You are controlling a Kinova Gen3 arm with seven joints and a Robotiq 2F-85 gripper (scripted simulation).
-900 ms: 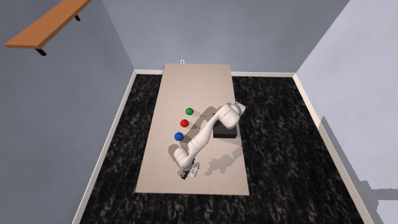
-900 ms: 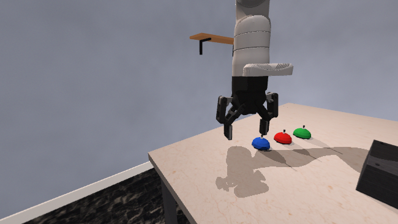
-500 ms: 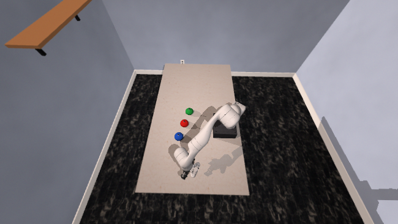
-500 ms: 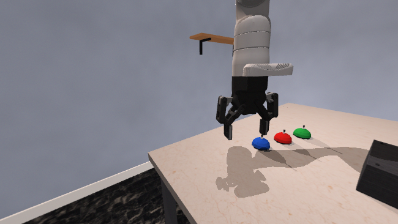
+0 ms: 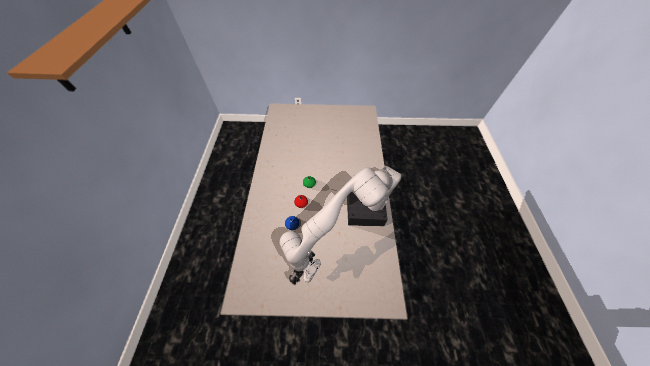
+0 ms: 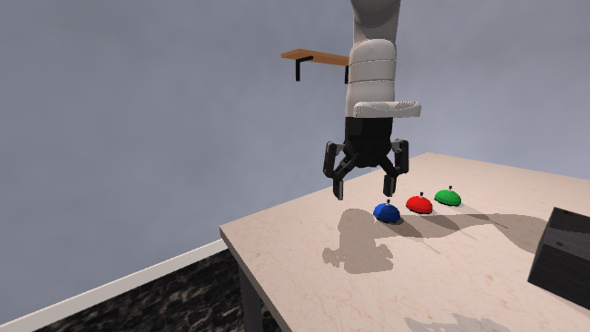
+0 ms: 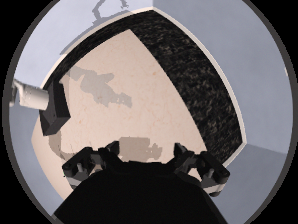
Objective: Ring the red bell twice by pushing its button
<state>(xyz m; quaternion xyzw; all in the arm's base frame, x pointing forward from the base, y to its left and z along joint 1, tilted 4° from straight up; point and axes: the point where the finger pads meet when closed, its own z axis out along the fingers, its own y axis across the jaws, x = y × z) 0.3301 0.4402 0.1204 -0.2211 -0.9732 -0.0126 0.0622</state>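
The red bell (image 5: pixel 300 201) sits on the table between the green bell (image 5: pixel 309 182) and the blue bell (image 5: pixel 291 222); the three stand in a row. In the exterior view the red bell (image 6: pixel 418 204) is behind the blue bell (image 6: pixel 387 212) and in front of the green bell (image 6: pixel 447 197). My gripper (image 6: pixel 363 190) is open and empty, pointing down, held well above the table on the near side of the blue bell. In the top view the gripper (image 5: pixel 301 272) is toward the table's front end. The wrist view shows the finger ends (image 7: pixel 143 163) and bare table; no bell shows there.
A dark block (image 5: pixel 367 214) at the arm's base stands on the right side of the table, also seen in the exterior view (image 6: pixel 565 256). A wooden shelf (image 5: pixel 75 42) hangs on the left wall. The table's left edge is close to the bells.
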